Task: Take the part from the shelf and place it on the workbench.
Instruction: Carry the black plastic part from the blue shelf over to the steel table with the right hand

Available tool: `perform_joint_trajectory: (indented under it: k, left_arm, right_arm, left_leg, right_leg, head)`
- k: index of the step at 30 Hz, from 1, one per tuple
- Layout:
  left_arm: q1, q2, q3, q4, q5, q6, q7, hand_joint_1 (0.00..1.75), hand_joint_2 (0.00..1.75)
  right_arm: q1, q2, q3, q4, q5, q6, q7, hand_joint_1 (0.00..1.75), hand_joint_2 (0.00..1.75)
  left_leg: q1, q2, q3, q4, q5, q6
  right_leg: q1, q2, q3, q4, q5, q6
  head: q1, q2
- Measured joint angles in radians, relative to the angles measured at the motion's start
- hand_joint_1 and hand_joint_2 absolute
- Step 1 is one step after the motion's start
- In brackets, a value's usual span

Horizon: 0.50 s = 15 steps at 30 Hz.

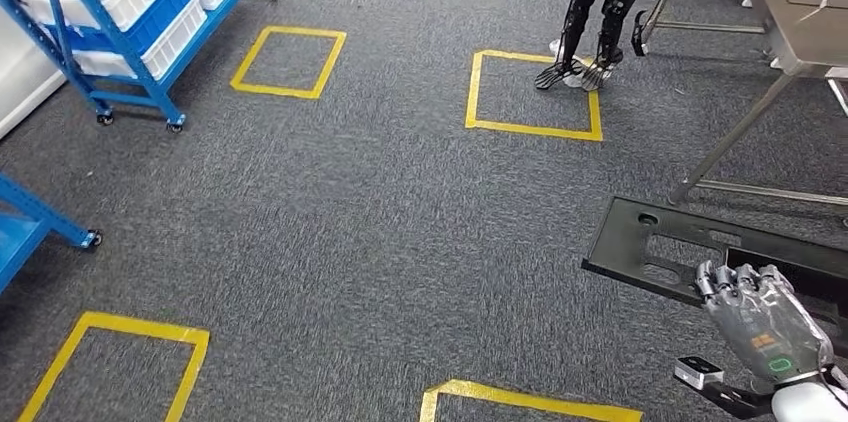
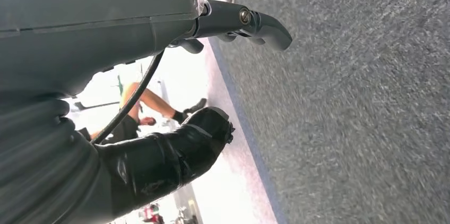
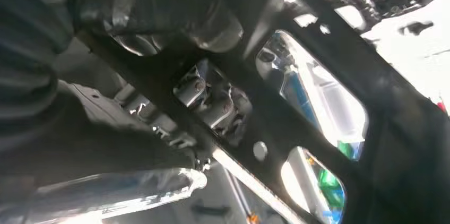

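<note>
The part (image 1: 650, 242) is a flat black plate with cut-out openings. It hangs level above the carpet at the lower right, and my right hand (image 1: 765, 317) grips its near edge. In the right wrist view the black part (image 3: 329, 59) runs across the picture, and my thick thumb (image 3: 175, 11) stands clear of it. The metal workbench (image 1: 800, 12) stands at the upper right, beyond the part. The blue shelf (image 1: 130, 32) with white and blue bins stands at the upper left. My left hand (image 2: 106, 27) hangs over grey carpet with its fingers apart, holding nothing.
Another robot's black legs (image 1: 600, 12) stand by the workbench. Yellow taped squares (image 1: 533, 92) mark the grey carpet. A second blue frame on wheels (image 1: 30, 222) juts in at the left edge. The workbench's slanted metal leg (image 1: 730, 142) reaches the floor near the part.
</note>
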Motion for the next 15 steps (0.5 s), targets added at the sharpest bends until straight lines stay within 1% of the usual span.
perform_joint_trajectory:
  k: [1,2,3,4,5,6,7,8,9,10,11,12,13,14,15]
  left_arm:
    - [-0.002,0.000,-0.001,0.000,0.000,-0.002,0.004,0.00,1.75]
    - [-0.002,0.001,-0.001,0.000,0.000,-0.003,0.008,0.00,1.75]
    - [-0.002,0.001,-0.001,0.000,0.000,-0.004,0.010,0.00,1.75]
    - [-0.002,0.001,-0.002,0.000,0.000,-0.004,0.013,0.00,1.75]
    - [-0.001,0.001,-0.002,0.000,0.000,-0.004,0.016,0.00,1.75]
    - [0.000,0.001,-0.001,0.000,0.000,-0.004,0.018,0.00,1.75]
    - [0.000,0.001,-0.001,0.000,0.000,-0.003,0.019,0.00,1.75]
    - [0.000,0.001,-0.001,0.000,0.000,-0.003,0.020,0.00,1.75]
    - [0.000,0.001,-0.001,0.000,0.000,-0.003,0.021,0.00,1.75]
    - [0.001,0.002,-0.001,0.000,0.000,-0.003,0.021,0.00,1.75]
    - [0.002,0.003,-0.001,0.000,0.000,-0.003,0.021,0.00,1.75]
    - [0.003,0.004,-0.001,0.000,0.000,-0.002,0.021,0.00,1.75]
    - [0.004,0.005,-0.001,0.000,0.000,-0.002,0.021,0.00,1.75]
    - [0.004,0.005,-0.001,0.000,0.000,-0.002,0.021,0.00,1.75]
    - [0.003,0.005,-0.001,0.000,0.000,-0.002,0.021,0.00,1.75]
  right_arm:
    - [0.039,-0.003,-0.038,0.006,0.000,-0.007,0.000,1.75,1.75]
    - [0.079,-0.007,-0.079,0.012,0.000,-0.011,0.000,1.75,1.75]
    - [0.117,-0.008,-0.119,0.018,0.000,-0.014,0.000,1.75,1.75]
    - [0.155,-0.008,-0.161,0.023,0.000,-0.015,0.000,1.75,1.75]
    - [0.191,-0.007,-0.202,0.027,0.000,-0.016,0.000,1.75,1.75]
    - [0.226,-0.007,-0.241,0.030,0.000,-0.017,0.000,1.75,1.75]
    - [0.258,-0.007,-0.278,0.031,0.000,-0.017,0.000,1.75,1.75]
    - [0.288,-0.007,-0.310,0.033,0.000,-0.018,0.000,1.75,1.75]
    - [0.313,-0.007,-0.340,0.034,0.000,-0.019,0.000,1.75,1.75]
    - [0.335,-0.006,-0.368,0.035,0.000,-0.021,0.000,1.75,1.75]
    - [0.355,-0.005,-0.396,0.035,0.000,-0.022,0.000,1.75,1.75]
    - [0.371,-0.003,-0.419,0.035,0.000,-0.023,0.000,1.75,1.75]
    - [0.384,-0.001,-0.439,0.036,0.000,-0.024,0.000,1.75,1.75]
    - [0.397,0.001,-0.456,0.037,0.000,-0.024,0.000,1.75,1.75]
    - [0.408,0.002,-0.470,0.038,0.000,-0.024,0.001,1.75,1.75]
  left_leg:
    - [0.003,-0.005,0.000,0.006,-0.008,-0.005]
    - [0.005,-0.020,-0.007,0.028,-0.025,-0.007]
    - [0.008,-0.041,-0.026,0.070,-0.052,-0.008]
    - [0.007,-0.064,-0.055,0.132,-0.084,-0.005]
    - [0.005,-0.078,-0.091,0.204,-0.115,-0.002]
    - [0.003,-0.085,-0.122,0.264,-0.133,0.003]
    - [-0.001,-0.089,-0.141,0.296,-0.134,0.009]
    - [-0.005,-0.092,-0.142,0.288,-0.114,0.017]
    - [-0.011,-0.100,-0.123,0.241,-0.077,0.026]
    - [-0.017,-0.121,-0.094,0.170,-0.038,0.037]
    - [-0.020,-0.147,-0.065,0.103,-0.008,0.047]
    - [-0.023,-0.168,-0.042,0.053,0.008,0.052]
    - [-0.024,-0.182,-0.029,0.025,0.013,0.055]
    - [-0.025,-0.179,-0.023,0.016,0.011,0.056]
    - [-0.026,-0.169,-0.017,0.008,0.013,0.056]
  right_leg:
    - [0.001,0.009,0.001,-0.001,0.000,-0.007]
    - [0.001,0.017,0.002,-0.003,0.001,-0.014]
    - [0.001,0.025,0.004,-0.005,0.002,-0.021]
    - [0.004,0.032,0.004,-0.005,0.002,-0.027]
    - [0.008,0.042,0.003,-0.005,0.001,-0.031]
    - [0.013,0.052,0.003,-0.004,0.001,-0.035]
    - [0.017,0.064,0.003,-0.004,0.001,-0.037]
    - [0.021,0.077,0.003,-0.002,0.001,-0.038]
    - [0.024,0.090,0.004,-0.001,0.001,-0.038]
    - [0.023,0.104,0.004,-0.001,0.001,-0.038]
    - [0.023,0.117,0.003,0.000,0.001,-0.037]
    - [0.021,0.130,0.001,0.001,0.003,-0.035]
    - [0.017,0.142,-0.001,0.000,0.005,-0.032]
    - [0.014,0.155,-0.004,-0.002,0.008,-0.026]
    - [0.011,0.168,-0.005,-0.006,0.012,-0.020]
  head:
    - [0.000,0.000]
    - [0.000,0.000]
    - [-0.001,0.000]
    - [0.000,0.000]
    - [-0.001,0.000]
    - [-0.001,0.000]
    - [-0.001,0.000]
    - [-0.001,0.000]
    - [-0.001,0.000]
    - [-0.001,0.000]
    - [-0.001,0.000]
    - [-0.001,0.000]
    - [-0.001,0.000]
    - [-0.001,0.000]
    - [-0.001,0.000]
